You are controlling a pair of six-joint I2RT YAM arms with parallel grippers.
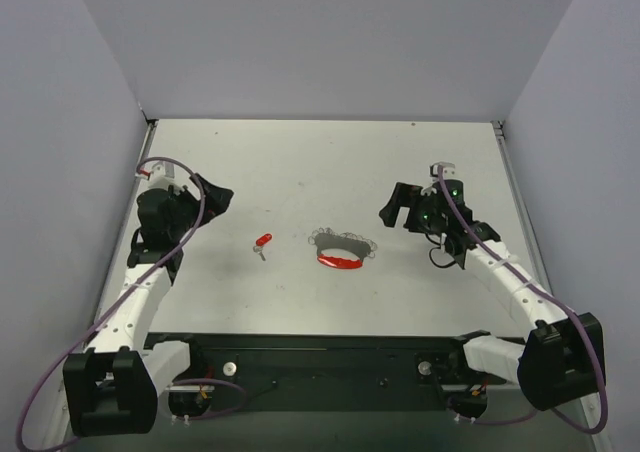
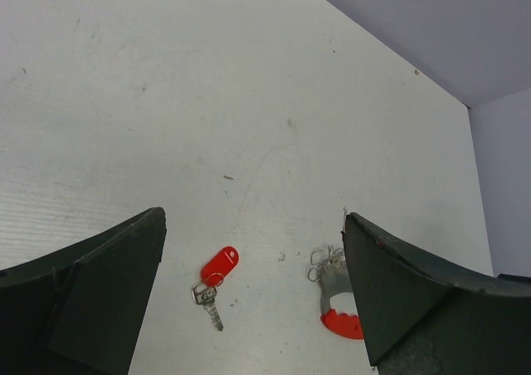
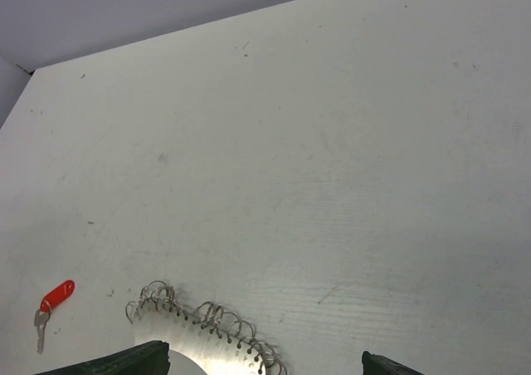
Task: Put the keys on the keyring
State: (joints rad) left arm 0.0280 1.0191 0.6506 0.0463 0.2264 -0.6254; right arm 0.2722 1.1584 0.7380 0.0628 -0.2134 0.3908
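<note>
Currently the left gripper (image 1: 208, 198) and right gripper (image 1: 398, 208) are hovering with jaws wide apart, holding nothing. The tiny key (image 1: 263, 242) is lying at nine o'clock of the keyring (image 1: 342, 253). Likely light and slippery; pinching its red head looks safest.

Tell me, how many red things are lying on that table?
2. The key with the red head lies left of centre; the keyring, a curved red band on a silvery chain, lies just right of it, not touching. Nothing seems hidden.
</note>
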